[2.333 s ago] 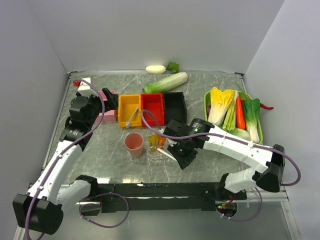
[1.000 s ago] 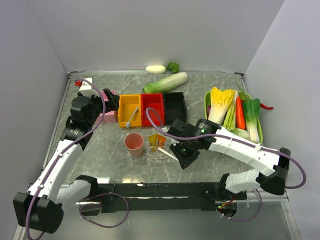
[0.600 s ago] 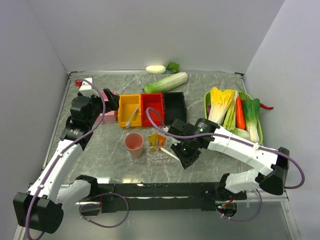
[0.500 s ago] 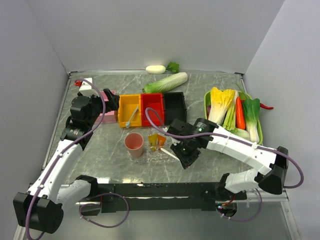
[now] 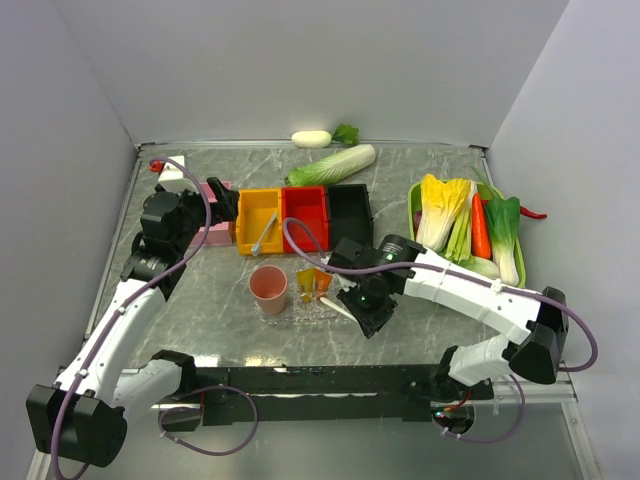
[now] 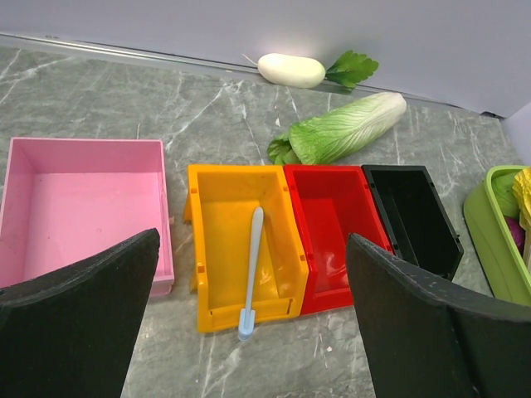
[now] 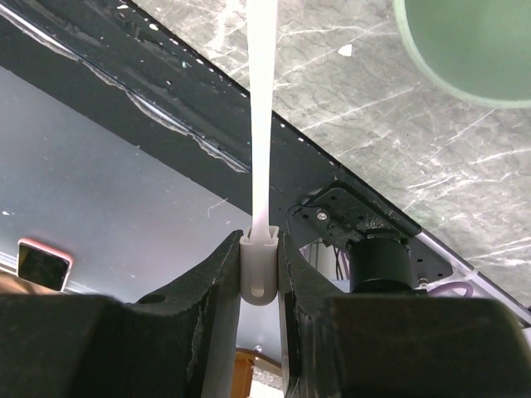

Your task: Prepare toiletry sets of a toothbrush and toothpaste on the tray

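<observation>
The right gripper (image 7: 259, 267) was clamped on one end of a white toothbrush (image 7: 262, 124), and the stick ran straight out from between its jaws. From above, that toothbrush slanted from the gripper toward the far left, its free end over the near right part of the clear tray (image 5: 300, 314), which sat near the middle of the tabletop's near edge. The two toothpaste tubes (image 5: 312, 280) stood on the tray's far side, with a pink cup (image 5: 268, 288) just to their left. So the tray lay to the left of the jaws, along the stick's own line, and setting it down probably needed a move to the left, a lowering and a release. The left gripper (image 5: 218, 196) hung wide open and empty near the far left, above a second toothbrush (image 6: 251, 265) lying lengthwise in the yellow bin (image 6: 217, 232).
</observation>
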You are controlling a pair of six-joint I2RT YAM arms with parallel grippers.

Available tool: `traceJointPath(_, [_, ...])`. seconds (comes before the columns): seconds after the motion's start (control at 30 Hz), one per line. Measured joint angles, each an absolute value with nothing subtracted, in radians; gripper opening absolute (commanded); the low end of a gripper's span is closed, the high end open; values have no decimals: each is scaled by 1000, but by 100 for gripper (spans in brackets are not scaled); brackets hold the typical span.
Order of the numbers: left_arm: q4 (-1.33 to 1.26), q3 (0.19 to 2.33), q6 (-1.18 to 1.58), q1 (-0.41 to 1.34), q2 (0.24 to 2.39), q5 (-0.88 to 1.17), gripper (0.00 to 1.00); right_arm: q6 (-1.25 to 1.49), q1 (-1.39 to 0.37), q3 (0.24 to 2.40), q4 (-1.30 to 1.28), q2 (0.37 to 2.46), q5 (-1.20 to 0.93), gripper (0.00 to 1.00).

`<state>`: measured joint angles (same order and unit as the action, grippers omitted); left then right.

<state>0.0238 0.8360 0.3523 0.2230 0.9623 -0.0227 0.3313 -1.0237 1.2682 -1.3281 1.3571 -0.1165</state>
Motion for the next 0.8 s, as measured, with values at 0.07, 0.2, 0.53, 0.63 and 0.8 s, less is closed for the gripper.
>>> traceJointPath(0.07, [28,836,352,223,962,-23,98,327,-1023,1271,-1328,1370,-116,0])
traceJointPath(0.2, [32,836,352,223,963,-23,98,319,-1021,1281,-1328,1395,-115,0])
traceJointPath(0.53, [32,836,353,223,966,-17,98,312,-1014,1351,-1328,1465,-104,0])
traceJointPath(0.63, [32,836,353,223,966,-14,98,312,-1013,1364,-1328,1490,-98,0])
traceJointPath(0.8, [35,836,352,223,966,-12,98,312,-1011,1391,-1327,1534,-93,0])
